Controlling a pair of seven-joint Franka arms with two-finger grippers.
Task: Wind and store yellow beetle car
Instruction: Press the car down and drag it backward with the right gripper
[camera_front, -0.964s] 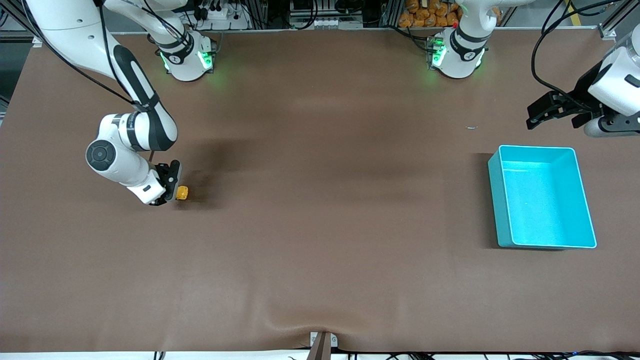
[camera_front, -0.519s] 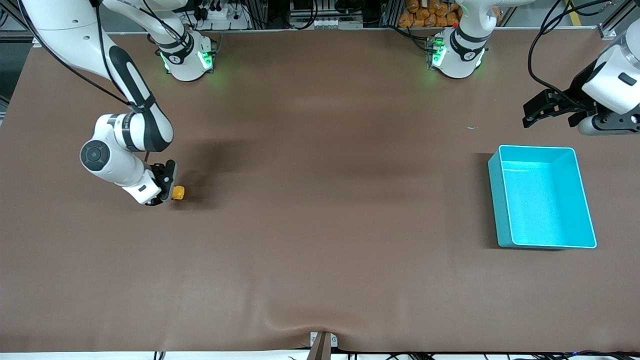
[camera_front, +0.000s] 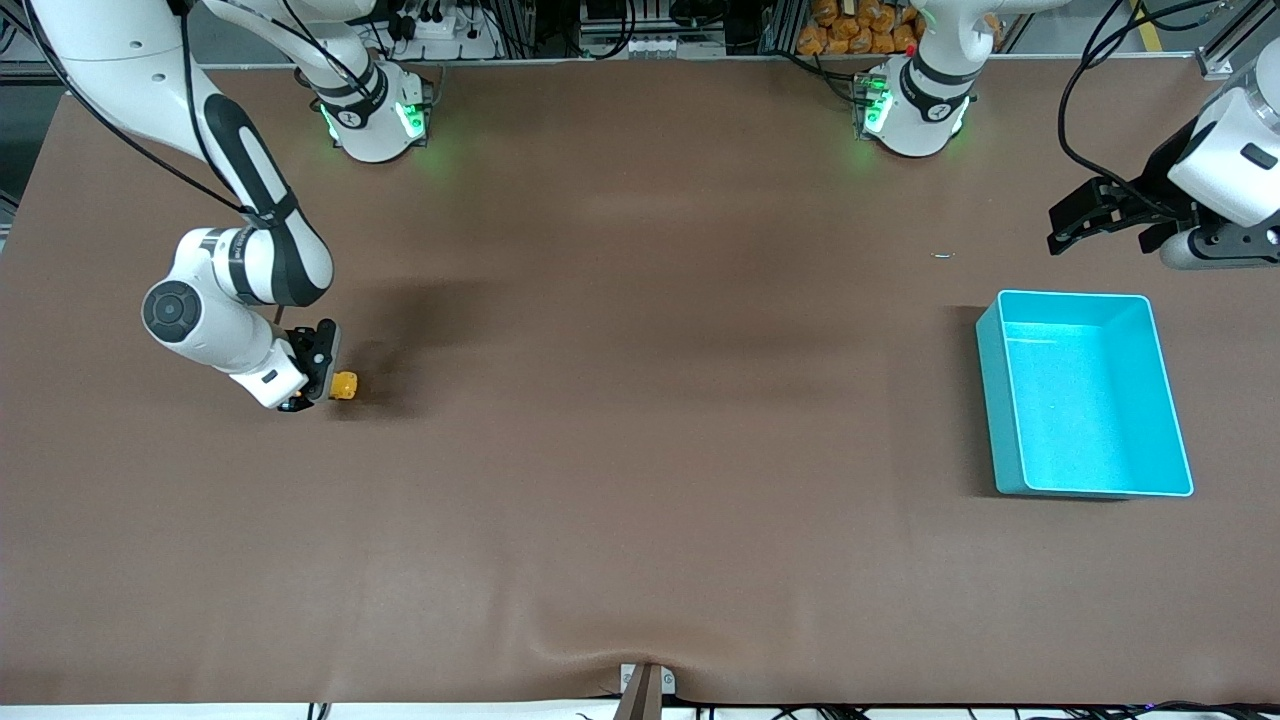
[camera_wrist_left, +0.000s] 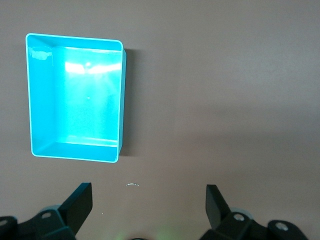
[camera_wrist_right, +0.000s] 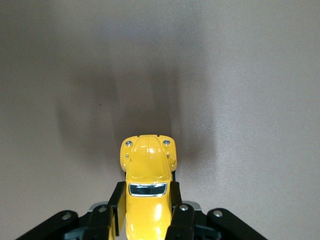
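Note:
The yellow beetle car (camera_front: 344, 385) is a tiny rounded toy at the right arm's end of the table. My right gripper (camera_front: 325, 372) is shut on it, low at the tabletop. In the right wrist view the car (camera_wrist_right: 147, 189) sits between the two black fingers (camera_wrist_right: 116, 200), its nose pointing away from the wrist. The turquoise bin (camera_front: 1087, 394) stands empty at the left arm's end of the table. My left gripper (camera_front: 1075, 222) hangs open and empty in the air above the table near the bin's farther edge. Its wrist view shows the bin (camera_wrist_left: 75, 97) and nothing between the spread fingers (camera_wrist_left: 79, 202).
A small pale scrap (camera_front: 943, 255) lies on the brown table cover (camera_front: 640, 450) near the bin, farther from the front camera. The two arm bases (camera_front: 375, 115) stand along the table's farther edge. A bracket (camera_front: 645, 685) sits at the table's near edge.
My right gripper has dragged the car a short way toward the right arm's end of the table, the car still in its grip. The left gripper has barely shifted.

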